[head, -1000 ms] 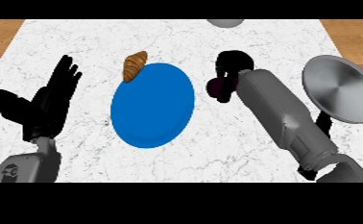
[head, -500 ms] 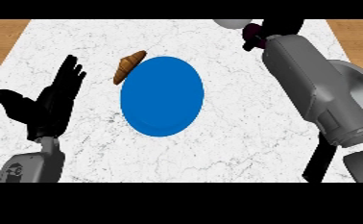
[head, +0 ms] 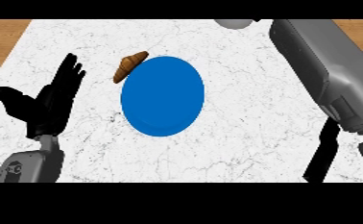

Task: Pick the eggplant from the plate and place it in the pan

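Eggplant was out of sight, likely carried beyond the frame; blue plate [head: 162,95] sat bare. Right robot hand hidden, grip untellable. Left robot hand [head: 51,100] rested spread. Release only over the pan.

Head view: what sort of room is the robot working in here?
Probably a kitchen. A white marble counter with wood beyond its edges carries a blue plate and a croissant at the plate's rim. A grey round object, maybe cookware, shows at the far edge.

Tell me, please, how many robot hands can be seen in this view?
1: the left hand shows at the view's left, open with fingers up, beside the blue plate. The right forearm runs past the top edge, so its hand is out of view.
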You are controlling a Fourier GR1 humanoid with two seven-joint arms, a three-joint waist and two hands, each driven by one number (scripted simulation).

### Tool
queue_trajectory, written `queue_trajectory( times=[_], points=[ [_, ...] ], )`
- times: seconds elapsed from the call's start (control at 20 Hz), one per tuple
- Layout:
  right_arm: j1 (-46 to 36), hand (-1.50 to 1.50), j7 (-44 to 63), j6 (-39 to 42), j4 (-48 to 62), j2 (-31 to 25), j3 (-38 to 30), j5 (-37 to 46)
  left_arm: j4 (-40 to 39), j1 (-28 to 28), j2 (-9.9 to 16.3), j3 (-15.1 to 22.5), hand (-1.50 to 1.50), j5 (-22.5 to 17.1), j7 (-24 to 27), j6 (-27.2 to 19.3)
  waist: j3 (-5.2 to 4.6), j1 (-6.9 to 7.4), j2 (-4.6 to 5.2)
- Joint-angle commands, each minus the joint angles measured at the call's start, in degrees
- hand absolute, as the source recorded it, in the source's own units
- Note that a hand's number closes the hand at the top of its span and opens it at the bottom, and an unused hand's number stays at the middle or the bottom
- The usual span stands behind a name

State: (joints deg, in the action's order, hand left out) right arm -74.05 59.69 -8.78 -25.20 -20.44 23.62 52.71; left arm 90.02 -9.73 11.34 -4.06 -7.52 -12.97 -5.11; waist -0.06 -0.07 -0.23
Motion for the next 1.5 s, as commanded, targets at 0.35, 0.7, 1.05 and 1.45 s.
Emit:
queue_trajectory(
  times=[0.35, 0.7, 1.05, 1.45],
  points=[
    [11.4, 1.5, 1.5, -9.5, -7.9, -12.4, -5.7, 1.6, 1.0, 1.6, 2.3, -3.1, 0.0, -2.1, -0.5, 2.1, 0.08, -1.02, -0.07],
    [25.4, 1.5, -1.6, -13.1, -19.4, -19.9, -10.4, -0.1, 1.1, 1.4, 0.8, -2.0, 0.0, -0.7, -0.8, 0.9, 0.06, -1.89, -0.27],
    [39.8, 1.5, -16.3, -20.8, -20.6, -24.1, -18.8, -7.2, 2.9, -1.1, -0.1, -1.2, 0.0, -0.3, -2.7, 0.0, 0.14, -0.7, 0.13],
    [38.7, 1.5, -32.3, -26.4, -6.0, -19.2, -25.0, -10.2, 2.6, 0.9, -1.0, -1.0, 0.0, -1.4, -2.1, 2.3, 0.13, 0.85, 0.47]
  ],
)
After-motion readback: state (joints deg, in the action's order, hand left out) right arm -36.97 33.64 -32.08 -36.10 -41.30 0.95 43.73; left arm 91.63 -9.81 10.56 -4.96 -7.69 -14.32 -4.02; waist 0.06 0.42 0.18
